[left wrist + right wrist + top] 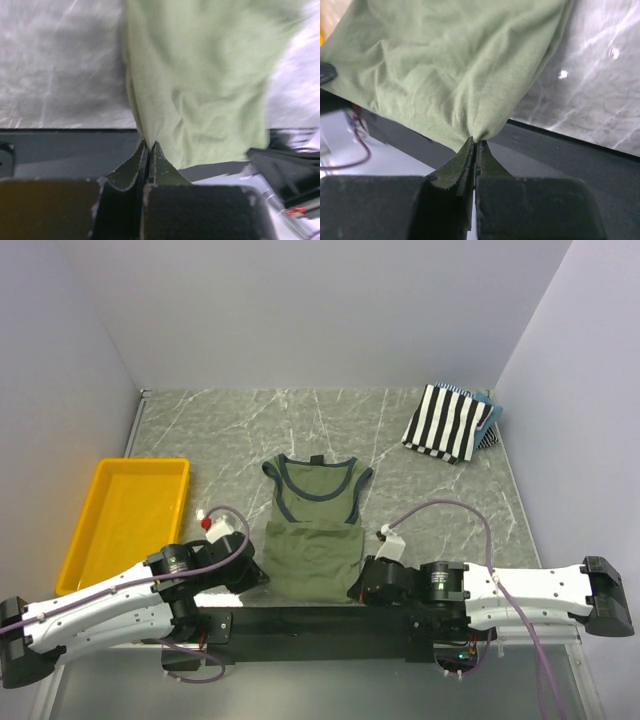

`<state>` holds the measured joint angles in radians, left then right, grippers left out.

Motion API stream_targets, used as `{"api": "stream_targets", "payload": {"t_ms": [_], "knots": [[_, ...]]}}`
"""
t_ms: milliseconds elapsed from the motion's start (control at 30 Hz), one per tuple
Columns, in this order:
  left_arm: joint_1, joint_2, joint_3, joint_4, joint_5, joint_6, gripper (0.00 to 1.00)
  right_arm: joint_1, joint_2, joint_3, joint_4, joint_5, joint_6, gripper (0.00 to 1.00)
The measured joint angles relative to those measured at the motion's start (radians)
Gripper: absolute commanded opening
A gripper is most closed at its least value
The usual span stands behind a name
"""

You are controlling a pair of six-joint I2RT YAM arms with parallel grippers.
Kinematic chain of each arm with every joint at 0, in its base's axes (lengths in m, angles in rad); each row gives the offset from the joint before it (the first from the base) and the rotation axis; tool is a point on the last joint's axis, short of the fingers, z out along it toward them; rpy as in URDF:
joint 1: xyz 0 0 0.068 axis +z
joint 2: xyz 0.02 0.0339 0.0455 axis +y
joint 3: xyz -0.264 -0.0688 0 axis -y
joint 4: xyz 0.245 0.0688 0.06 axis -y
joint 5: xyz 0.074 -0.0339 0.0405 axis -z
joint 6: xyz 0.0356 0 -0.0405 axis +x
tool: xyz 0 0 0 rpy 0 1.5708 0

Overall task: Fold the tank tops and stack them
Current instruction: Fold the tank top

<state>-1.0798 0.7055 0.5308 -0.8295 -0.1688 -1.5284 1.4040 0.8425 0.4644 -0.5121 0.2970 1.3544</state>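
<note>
**At the near edge of the table, both claws pinch the green top's folded edge**

On the grey marbled table, the biggest thing is the yellow tray, sitting at the left side, just beside the left arm.

In the middle lies the olive-green tank top, folded once, its lower part turned up over the front. Its long axis runs from the near edge toward the far wall, with the neck and straps pointing away from the arms and the folded edge pointing toward them. Navy trim lines the neckline and armholes. A crosswise line runs across the cloth about halfway down, and the lower half looks a shade darker. I can't make out any chest graphic from here.

The black-and-white striped tank top lies folded on a stack in the far right corner, well apart from the green one, its stripes running roughly near to far.

The left gripper is pressed together on the folded edge's left corner, the green cloth gathering into a point between its fingers. The right gripper is likewise pinched tight on the folded edge's right corner, the fabric puckering where it enters the fingers.
</note>
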Motion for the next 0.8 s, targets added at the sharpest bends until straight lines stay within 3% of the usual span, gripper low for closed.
{"api": "stream_targets", "payload": {"t_ms": [167,300,533,800], "knots": [[0.044,0.021,0.148,-0.009,-0.132,0.049,0.01,-0.106,0.003,0.132,-0.055,0.063,-0.061,0.00],[0.217,0.089,0.214,0.068,-0.151,0.164,0.01,-0.267,0.018,0.207,-0.032,0.073,-0.176,0.00],[0.478,0.261,0.293,0.266,-0.079,0.342,0.00,-0.521,0.157,0.345,0.060,0.013,-0.398,0.00],[0.618,0.516,0.421,0.469,0.004,0.425,0.00,-0.758,0.388,0.452,0.185,-0.113,-0.565,0.00]]}}
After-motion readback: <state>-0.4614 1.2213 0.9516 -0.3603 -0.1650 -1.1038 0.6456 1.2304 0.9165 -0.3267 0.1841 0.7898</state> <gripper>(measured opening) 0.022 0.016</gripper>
